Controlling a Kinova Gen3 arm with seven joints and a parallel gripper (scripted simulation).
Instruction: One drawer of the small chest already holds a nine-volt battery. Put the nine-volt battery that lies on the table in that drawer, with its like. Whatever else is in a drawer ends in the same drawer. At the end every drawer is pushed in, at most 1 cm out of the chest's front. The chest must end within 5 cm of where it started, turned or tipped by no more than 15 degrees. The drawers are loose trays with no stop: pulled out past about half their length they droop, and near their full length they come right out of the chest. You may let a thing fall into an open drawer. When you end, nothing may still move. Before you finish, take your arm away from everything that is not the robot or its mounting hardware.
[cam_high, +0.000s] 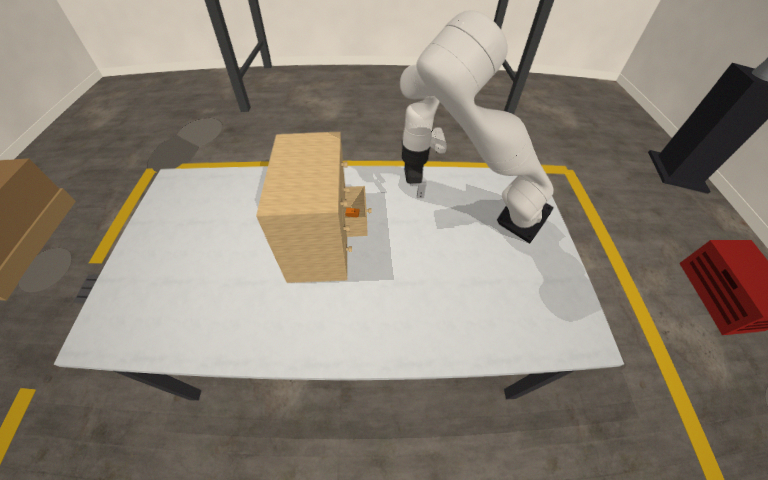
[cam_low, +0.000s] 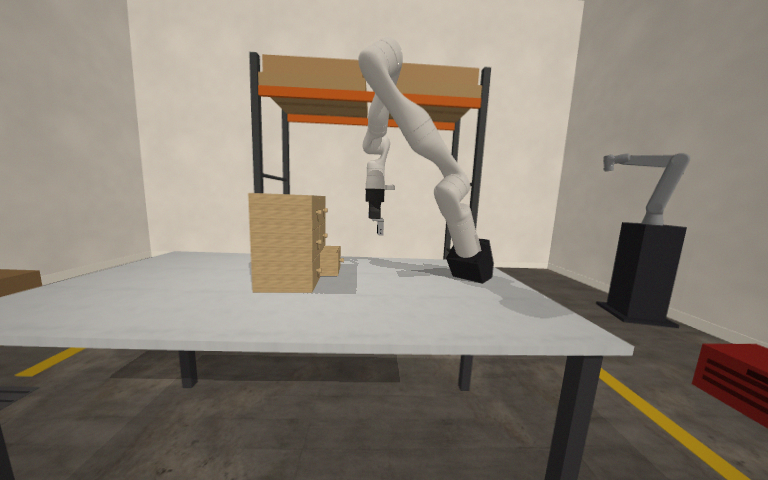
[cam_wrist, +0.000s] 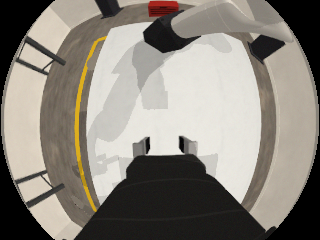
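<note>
The wooden chest (cam_high: 305, 203) stands on the white table, also seen in the exterior view (cam_low: 286, 243). One low drawer on its front is pulled partly out (cam_low: 330, 260). A small orange object (cam_high: 352, 212) lies inside it. My gripper (cam_high: 419, 189) (cam_low: 380, 228) points straight down, high above the table to the right of the chest. It is open and empty; in the wrist view its fingers hang over bare table. I see no loose nine-volt battery on the table in any view.
The arm's black base (cam_high: 525, 217) sits at the table's back right. A red crate (cam_high: 730, 285) and a black pedestal (cam_high: 713, 130) stand on the floor to the right. A cardboard box (cam_high: 22, 220) is at the left.
</note>
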